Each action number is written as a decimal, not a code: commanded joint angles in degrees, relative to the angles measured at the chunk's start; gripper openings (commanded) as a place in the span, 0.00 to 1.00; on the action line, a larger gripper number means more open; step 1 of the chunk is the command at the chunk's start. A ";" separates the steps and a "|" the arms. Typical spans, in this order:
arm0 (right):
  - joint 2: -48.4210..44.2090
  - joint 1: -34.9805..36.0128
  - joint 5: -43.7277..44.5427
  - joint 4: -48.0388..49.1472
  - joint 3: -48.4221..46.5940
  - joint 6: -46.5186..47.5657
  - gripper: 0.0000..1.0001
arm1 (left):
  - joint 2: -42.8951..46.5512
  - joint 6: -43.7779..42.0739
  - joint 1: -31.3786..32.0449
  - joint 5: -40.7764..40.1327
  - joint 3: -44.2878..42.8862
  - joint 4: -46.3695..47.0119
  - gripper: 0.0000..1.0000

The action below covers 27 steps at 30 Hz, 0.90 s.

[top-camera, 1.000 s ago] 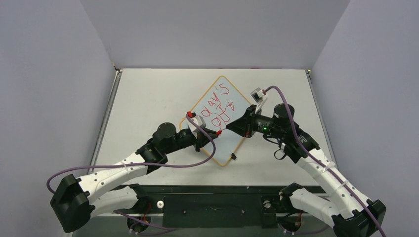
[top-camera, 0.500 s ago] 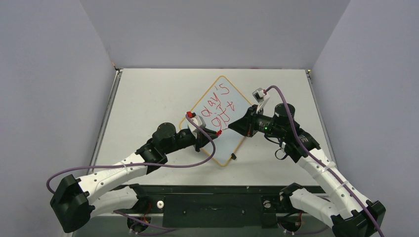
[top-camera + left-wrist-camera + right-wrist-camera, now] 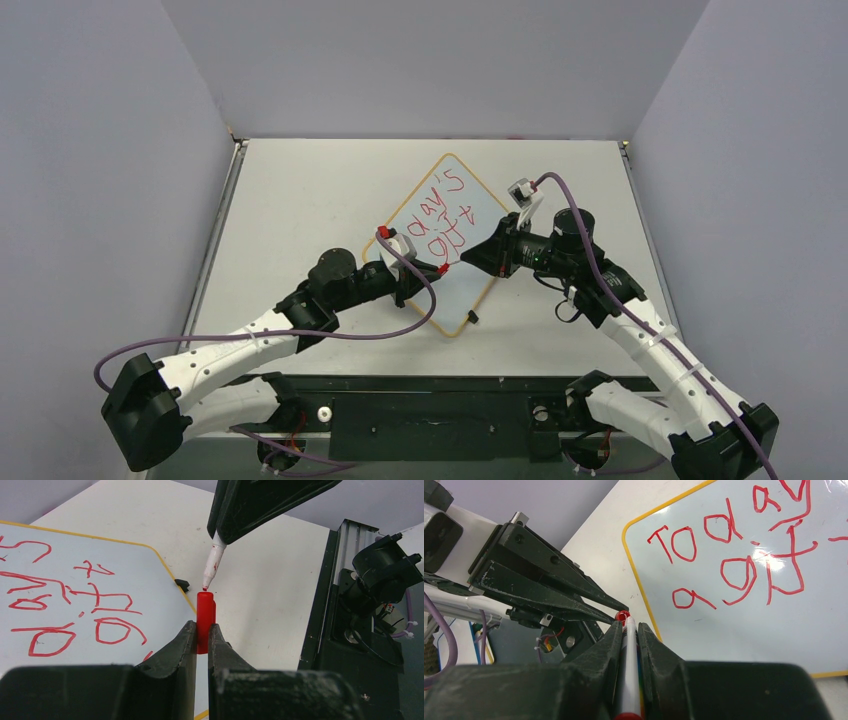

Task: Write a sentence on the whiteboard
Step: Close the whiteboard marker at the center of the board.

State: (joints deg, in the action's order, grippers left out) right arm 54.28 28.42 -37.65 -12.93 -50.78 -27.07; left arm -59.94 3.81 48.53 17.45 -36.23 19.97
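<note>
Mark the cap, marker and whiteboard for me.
cap (image 3: 205,612): left wrist view, upper red side.
marker (image 3: 214,560): left wrist view, white neck above the nib.
whiteboard (image 3: 135,562): left wrist view, bare white patch near its corner.

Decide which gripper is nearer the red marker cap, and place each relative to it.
Left. The left gripper is shut on the red cap, clamped between its jaws. The right gripper holds the marker pen, whose tip hovers just above the cap.

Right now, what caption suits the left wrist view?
Left gripper pinches the red cap; the marker points its tip at it.
</note>
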 commanded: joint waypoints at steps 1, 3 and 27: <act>0.22 0.04 -1.20 2.92 -1.91 -0.04 0.00 | 0.08 -0.46 -0.22 0.97 -0.65 2.90 0.00; 0.17 0.14 -1.26 3.00 -1.94 -0.06 0.00 | -0.14 -0.47 -0.26 0.68 -0.77 2.70 0.00; 1.10 0.65 -2.07 3.08 -0.87 0.22 0.00 | -0.07 -0.47 -0.23 1.38 -0.81 3.01 0.00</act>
State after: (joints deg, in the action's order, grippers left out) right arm 54.87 28.60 -38.54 -12.88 -50.78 -27.24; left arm -60.95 3.81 48.53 17.65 -36.23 19.97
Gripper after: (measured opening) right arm 0.099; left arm 0.046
